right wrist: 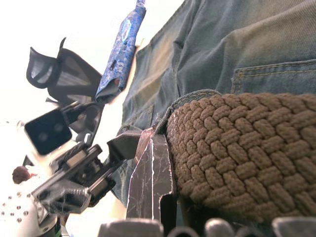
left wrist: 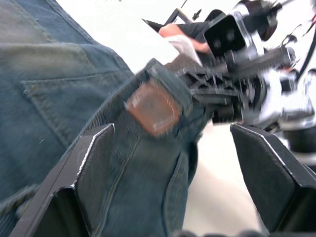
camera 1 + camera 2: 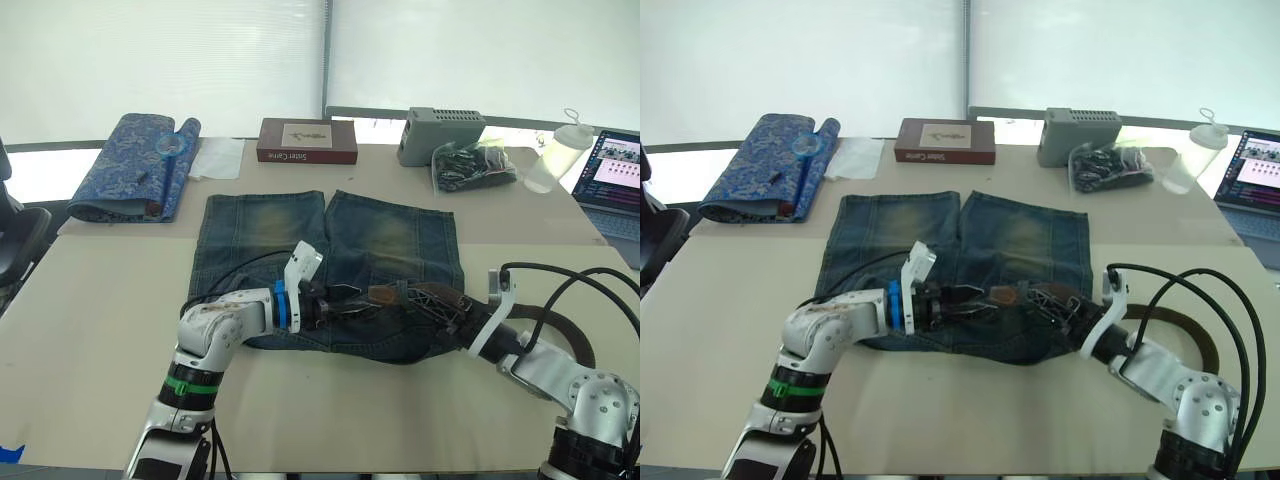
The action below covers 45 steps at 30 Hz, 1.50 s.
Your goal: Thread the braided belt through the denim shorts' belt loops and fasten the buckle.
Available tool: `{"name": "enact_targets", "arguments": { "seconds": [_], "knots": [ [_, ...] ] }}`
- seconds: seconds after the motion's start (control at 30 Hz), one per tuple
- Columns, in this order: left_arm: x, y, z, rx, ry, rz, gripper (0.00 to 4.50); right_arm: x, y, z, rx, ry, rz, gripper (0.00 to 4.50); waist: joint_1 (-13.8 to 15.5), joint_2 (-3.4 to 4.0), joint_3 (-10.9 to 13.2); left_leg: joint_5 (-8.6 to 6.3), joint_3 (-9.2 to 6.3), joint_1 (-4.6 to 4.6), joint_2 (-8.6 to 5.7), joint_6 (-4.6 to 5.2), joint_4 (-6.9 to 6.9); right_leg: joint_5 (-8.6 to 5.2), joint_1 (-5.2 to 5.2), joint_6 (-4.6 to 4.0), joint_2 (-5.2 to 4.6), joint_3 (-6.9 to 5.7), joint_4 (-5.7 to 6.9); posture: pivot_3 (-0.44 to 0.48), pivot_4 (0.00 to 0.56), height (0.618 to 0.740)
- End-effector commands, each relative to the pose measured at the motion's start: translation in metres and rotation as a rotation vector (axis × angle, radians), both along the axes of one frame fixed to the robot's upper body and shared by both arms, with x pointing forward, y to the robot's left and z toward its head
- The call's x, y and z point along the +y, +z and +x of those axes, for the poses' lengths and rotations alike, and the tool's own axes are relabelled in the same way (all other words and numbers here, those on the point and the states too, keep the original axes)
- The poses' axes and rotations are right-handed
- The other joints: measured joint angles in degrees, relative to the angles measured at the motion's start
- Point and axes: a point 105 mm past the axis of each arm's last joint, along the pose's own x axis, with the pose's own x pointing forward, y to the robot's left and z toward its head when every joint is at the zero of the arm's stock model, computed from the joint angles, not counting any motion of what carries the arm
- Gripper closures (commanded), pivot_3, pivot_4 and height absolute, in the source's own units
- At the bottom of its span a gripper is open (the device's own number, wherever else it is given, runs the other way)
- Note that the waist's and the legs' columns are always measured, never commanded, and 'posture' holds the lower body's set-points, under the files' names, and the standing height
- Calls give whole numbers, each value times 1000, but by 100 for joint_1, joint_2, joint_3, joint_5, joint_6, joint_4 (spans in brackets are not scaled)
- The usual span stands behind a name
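— Where's the belt from my jaws?

— The braided belt (image 3: 560, 322) runs across the middle of the tabletop, its long axis following the waistband of the denim shorts (image 3: 330, 275). My right gripper (image 3: 455, 310) is nearer, its jaws closed on the braid at the waistband.

— And the left?

— My left gripper (image 3: 335, 300) has jaws spread wide, straddling the waistband by the brown patch (image 2: 153, 107), holding nothing.

Shorts (image 3: 330, 270) flat on table (image 3: 90, 330), waistband toward robot. L gripper (image 3: 345, 300) & R gripper (image 3: 440, 303) both at waistband, near each other. Belt (image 3: 545, 322) loops off to right.
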Motion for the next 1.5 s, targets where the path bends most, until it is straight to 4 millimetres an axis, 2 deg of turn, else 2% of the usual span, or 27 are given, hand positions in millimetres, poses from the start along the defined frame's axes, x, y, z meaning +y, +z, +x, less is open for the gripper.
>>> {"name": "enact_targets", "arguments": {
  "seconds": [0.03,0.07,0.17,0.33,0.37,0.4,0.47,0.5,0.6,0.67,0.73,0.8,0.87,0.93,1.2,1.33,1.4,1.5],
  "knots": [
    [-7,8,1,48,-16,-51,556,7,16,-4,-70,21,3,4500,-7,0,0,0,0,0,0,0,-1,0,0,0,2,-1,0,0,150,740],
    [-8,8,1,62,-21,-56,556,7,16,-4,-72,21,-2,4500,-6,0,0,0,-1,0,0,-1,-2,0,-1,0,2,0,0,0,150,740],
    [-11,7,2,75,-21,-69,1371,8,17,-6,-76,25,-3,4500,-6,0,0,1,0,0,0,-1,-2,0,0,0,2,0,0,0,150,740],
    [-12,10,3,101,-20,-110,3830,7,15,-7,-72,14,-42,4500,4,0,0,1,0,-1,0,-1,-2,0,-1,0,0,1,-2,0,150,740],
    [-12,10,3,108,-20,-114,4201,6,14,-7,-81,10,-72,4500,6,0,0,1,0,-1,0,-1,-2,0,-1,0,0,1,-2,0,150,740],
    [-12,10,4,114,-16,-117,4389,5,12,-7,-89,3,-112,4500,8,0,0,0,0,-1,0,-1,-2,-1,0,-1,0,1,-2,0,150,740],
    [-12,8,5,119,-10,-118,4389,4,11,-8,-110,-1,-176,4500,16,0,0,0,1,-2,-1,-1,-1,-1,-2,-1,-1,2,-2,0,150,740],
    [-12,7,5,118,-7,-116,4500,2,12,-10,-129,-10,-228,3662,21,0,0,1,1,-2,-1,-1,-1,-1,-2,-1,0,2,-3,0,150,740],
    [-11,7,8,123,10,-121,4500,-2,19,-21,-233,-8,-461,2796,47,0,0,0,0,-6,-2,-1,-2,-1,-4,-2,-1,0,-5,0,150,740],
    [-9,8,10,133,24,-132,4500,-6,37,-28,-331,-38,-547,2796,46,-1,1,0,1,-9,-2,-1,-1,-2,-7,-2,-2,1,-7,0,150,740],
    [-8,8,11,133,28,-131,4500,-13,48,-30,-410,-92,-736,2796,38,-1,1,0,0,-8,-2,-1,0,-1,-6,-2,-3,1,-7,0,150,740],
    [-9,7,11,133,29,-129,4500,-13,40,-36,-415,-45,-929,2796,41,-1,1,0,2,-8,-2,-1,2,-2,-7,-2,-3,3,-6,0,150,740],
    [-10,7,12,134,27,-129,4500,-14,30,-39,-381,-10,-1019,2796,44,-9,2,0,0,-6,-2,-1,0,-13,-5,-21,-3,-1,-8,0,150,740],
    [-12,7,11,138,21,-130,4500,-14,20,-40,-332,15,-1020,2796,45,-11,3,1,-1,-6,-1,-2,0,-14,-4,-23,-3,-1,-9,0,150,740],
    [-18,6,10,129,-9,-111,4500,-20,-7,-15,-228,24,-1125,2796,57,-12,3,1,0,-9,-5,-1,4,-24,-5,-44,-6,1,-10,0,150,740],
    [-8,6,11,126,11,-99,4500,-32,-10,-10,-199,-19,-1170,3858,59,-12,3,0,0,-11,-5,0,2,-25,-6,-41,-6,-1,-10,0,150,740],
    [11,5,14,130,45,-84,4500,-41,-14,-14,-179,-21,-1226,4438,53,-11,3,0,0,-11,-4,0,2,-23,-6,-39,-6,0,-8,0,150,740],
    [32,5,17,140,84,-73,4500,-52,-16,-19,-154,-40,-1250,4438,44,-11,3,1,-1,-8,-2,-1,2,-24,-8,-39,-4,-2,-4,0,150,740]
  ]
}}
